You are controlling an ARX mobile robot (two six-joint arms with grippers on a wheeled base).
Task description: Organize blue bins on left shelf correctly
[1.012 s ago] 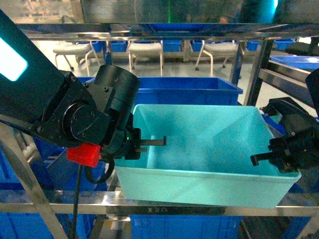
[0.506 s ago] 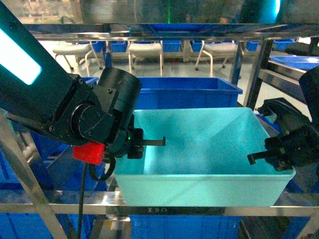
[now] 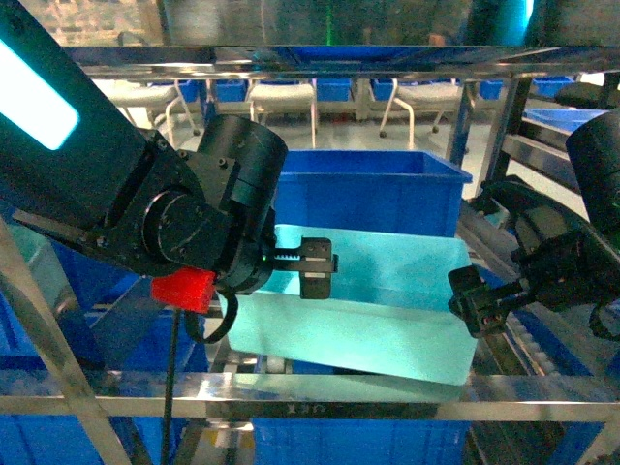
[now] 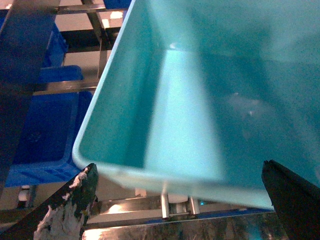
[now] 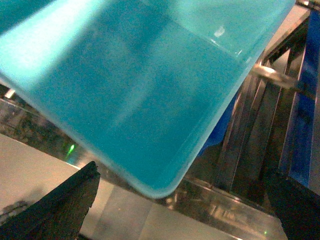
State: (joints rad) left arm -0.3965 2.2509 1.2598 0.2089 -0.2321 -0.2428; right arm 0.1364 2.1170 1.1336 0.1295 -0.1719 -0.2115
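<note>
Left gripper (image 3: 315,268): jaws spread, at the bin's left wall; grip unclear.
Right gripper (image 3: 477,302): spread too, by its right end.
Bin (image 3: 358,320): now tipped, pushed back on the shelf (image 3: 291,412) toward the crate (image 3: 363,189).
Meaning: seating under way.

Stainless-steel shelf rack (image 3: 320,407): square posts, horizontal front rail along the near edge, slanted diagonal brace at the near left corner, upper tier rail across the top. White roller tracks (image 3: 528,334) visible toward the right side, running back from the front rail.

On the middle tier: light turquoise plastic tub (image 3: 358,325), shallow, smooth sloping walls, sitting near the front edge, tilted, front end low. Just behind it, dark royal-blue crate (image 3: 363,189), taller, toward the back edge.

Lower tier, beneath the front rail: further dark blue crates (image 3: 358,441), partly hidden.
</note>
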